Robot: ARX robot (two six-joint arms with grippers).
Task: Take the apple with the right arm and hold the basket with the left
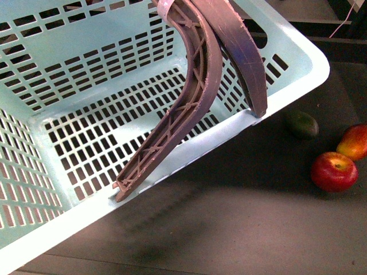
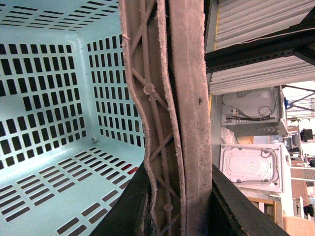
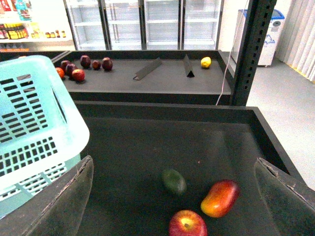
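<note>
1. Basket (image 1: 86, 46): large light turquoise plastic, slotted walls and floor. It fills the left and centre of the front view and is tilted, its near rim running up towards the right. The inside (image 2: 49, 98) holds no item in either the front or the left wrist view. One corner also shows in the right wrist view (image 3: 29, 113).

2. Dark bin surface (image 1: 229, 217): it lies below and to the right of the basket and carries 3 loose fruits.

3. Handles (image 1: 198, 97): 2 brown-purple curved handles lie together, rising out of the top of the front view. A pale band (image 1: 163, 7) wraps 1 of them near the top edge.

4. Left gripper (image 2: 179, 211): its dark fingers (image 2: 125, 211) stand 1 on each side of the paired handles (image 2: 182, 123) and press against them, so the jaws are closed on both.

5. Right gripper (image 3: 173, 162): the fingers (image 3: 69, 201) are spread wide with nothing held, hanging above the bin surface (image 3: 147, 142).

6. Orange-red fruit (image 1: 354, 142): elongated, at the right edge of the front view.

7. Apple (image 1: 334, 171): round, glossy red, resting on the bin surface well clear of the basket and just beside the orange-red fruit; contact between them cannot be confirmed. In the right wrist view the apple (image 3: 187, 224) shows a yellowish stem patch and lies between the lines of the 2 open fingers, untouched.

8. Green fruit (image 1: 301, 124): dark, oval, nearest the basket's right corner.
</note>
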